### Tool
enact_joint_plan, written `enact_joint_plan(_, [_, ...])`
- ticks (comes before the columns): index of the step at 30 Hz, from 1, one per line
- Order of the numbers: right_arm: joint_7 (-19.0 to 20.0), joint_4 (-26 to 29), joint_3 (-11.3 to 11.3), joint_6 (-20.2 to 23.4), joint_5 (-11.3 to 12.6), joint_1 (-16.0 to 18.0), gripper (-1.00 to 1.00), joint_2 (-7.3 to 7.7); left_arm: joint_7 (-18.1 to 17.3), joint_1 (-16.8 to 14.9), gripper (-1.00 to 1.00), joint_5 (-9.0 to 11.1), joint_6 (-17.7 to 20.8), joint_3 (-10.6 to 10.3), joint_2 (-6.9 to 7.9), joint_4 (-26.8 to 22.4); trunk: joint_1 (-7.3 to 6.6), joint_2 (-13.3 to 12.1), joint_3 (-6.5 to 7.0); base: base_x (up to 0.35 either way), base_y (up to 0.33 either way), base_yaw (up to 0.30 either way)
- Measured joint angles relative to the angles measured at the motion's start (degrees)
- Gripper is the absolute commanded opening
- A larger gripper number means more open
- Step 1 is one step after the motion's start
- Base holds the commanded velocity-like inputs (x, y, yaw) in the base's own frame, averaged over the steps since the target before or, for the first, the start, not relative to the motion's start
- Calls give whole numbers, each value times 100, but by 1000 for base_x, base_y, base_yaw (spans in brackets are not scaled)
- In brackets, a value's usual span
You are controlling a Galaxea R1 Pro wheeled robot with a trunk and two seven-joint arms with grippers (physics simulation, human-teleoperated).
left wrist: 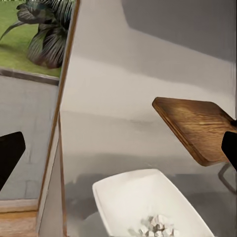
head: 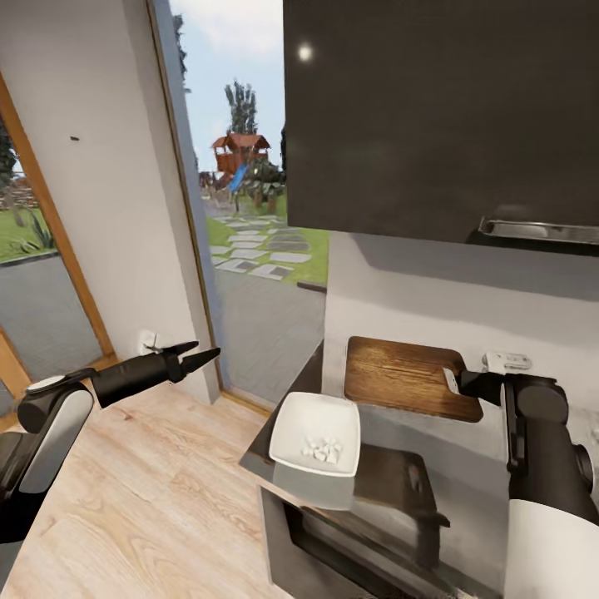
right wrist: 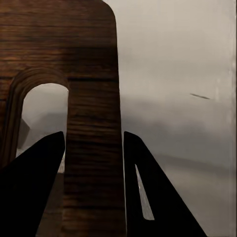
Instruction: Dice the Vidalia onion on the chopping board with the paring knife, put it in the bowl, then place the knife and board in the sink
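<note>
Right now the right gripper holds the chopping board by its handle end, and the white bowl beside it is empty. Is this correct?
Not fully. The bowl is not empty: a small cluster of diced onion lies in it, as the head view and the left wrist view show. The rest is right: the right gripper is shut on the handle end of the chopping board.

Daylight from the glass door [head: 249, 249] lit the scene evenly and sharply, with a small glare spot on the dark upper cabinet [head: 433, 108], whose soft shadow fell on the wall below, while the wrist views looked slightly soft.
</note>
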State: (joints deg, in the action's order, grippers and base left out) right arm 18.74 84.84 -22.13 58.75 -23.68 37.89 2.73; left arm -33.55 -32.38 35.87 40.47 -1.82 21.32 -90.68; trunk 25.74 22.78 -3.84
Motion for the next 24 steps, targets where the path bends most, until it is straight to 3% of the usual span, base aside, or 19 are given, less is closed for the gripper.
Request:
enact_joint_plan(7, [0, 1, 0, 0, 1, 0, -100, 0, 6, 0, 100, 1, -219, 0, 0, 8, 0, 0, 22, 0, 0, -268])
enact_joint_plan(24, [0, 0, 0, 0, -1, 0, -100, 0, -16, 0, 100, 0, -234, 0, 0, 12, 0, 0, 75, 0, -12, -268])
